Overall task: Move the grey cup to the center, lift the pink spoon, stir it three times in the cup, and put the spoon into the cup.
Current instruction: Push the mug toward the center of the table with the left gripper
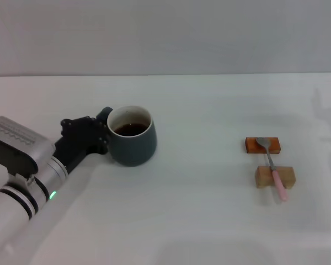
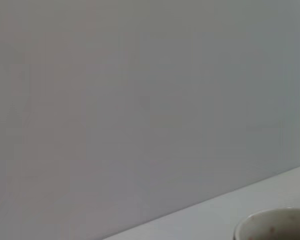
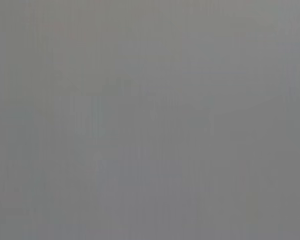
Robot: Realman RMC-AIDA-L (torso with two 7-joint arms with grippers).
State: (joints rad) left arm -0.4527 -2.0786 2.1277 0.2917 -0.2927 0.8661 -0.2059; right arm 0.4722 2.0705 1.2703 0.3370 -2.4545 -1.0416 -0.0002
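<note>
From the head view, the left gripper sits at the handle side of the grey cup, on the left part of the white bench; its black jaws are pressed up against the mug where the handle should be, though I cannot tell whether they have actually clamped. That placement makes sense if the cup is to be dragged or carried toward the middle, with dark liquid inside kept level. Well apart on the right, the pink spoon lies bridged across an orange block and a wooden block, raised so a gripper can get under it. The left wrist view shows only a plain grey wall, a strip of bench and the cup's pale rim. The right wrist view shows blank grey; the right gripper is nowhere visible.
</note>
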